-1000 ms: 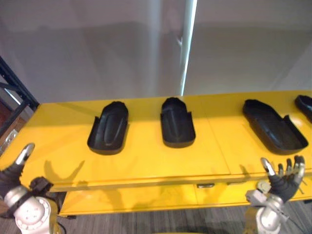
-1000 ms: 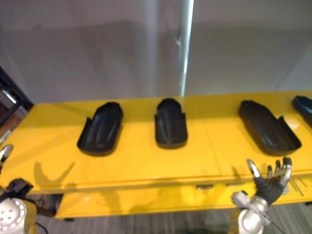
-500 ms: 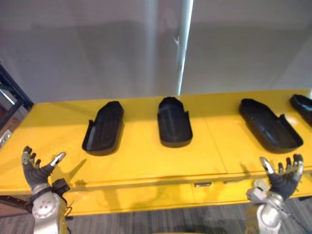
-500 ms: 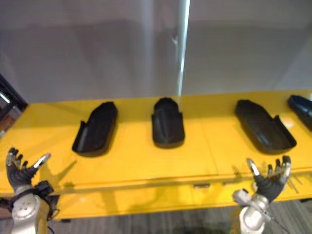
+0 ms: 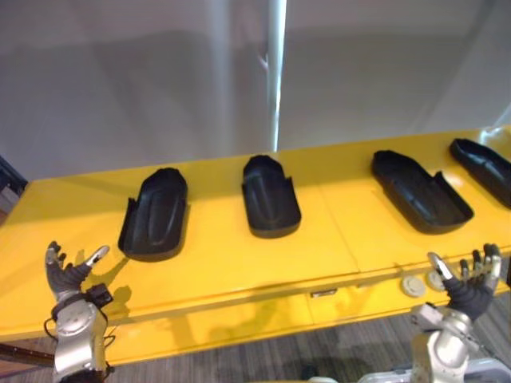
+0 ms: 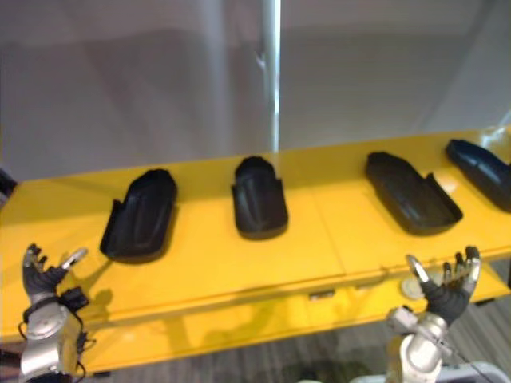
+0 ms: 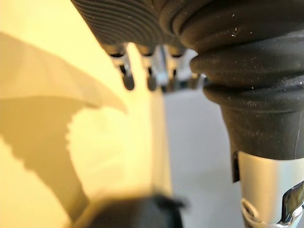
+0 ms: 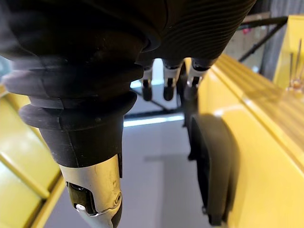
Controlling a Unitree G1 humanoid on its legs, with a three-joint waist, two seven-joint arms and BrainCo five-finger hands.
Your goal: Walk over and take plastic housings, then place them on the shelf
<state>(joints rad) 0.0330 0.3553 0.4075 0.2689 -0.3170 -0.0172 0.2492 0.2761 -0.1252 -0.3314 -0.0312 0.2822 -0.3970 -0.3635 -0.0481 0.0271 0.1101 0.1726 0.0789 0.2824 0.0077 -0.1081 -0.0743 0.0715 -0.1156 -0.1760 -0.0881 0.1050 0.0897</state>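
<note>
Your camera has swung since a second ago: the far-right housing [image 5: 483,163] now shows more, yet is cut off at the edge. The left housing [image 5: 154,214], middle housing [image 5: 271,196] and right housing [image 5: 418,191] lie apart on the yellow table [image 5: 223,263]. Your left hand [image 5: 70,275] and right hand [image 5: 469,281] hover at its front, fingers spread, empty. A grey wall [image 5: 120,80] stands behind.

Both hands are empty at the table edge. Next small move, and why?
Probably reach the left hand forward to the leftmost housing: it lies just beyond that open hand on the yellow table, untouched; the right hand is open and empty too.
</note>
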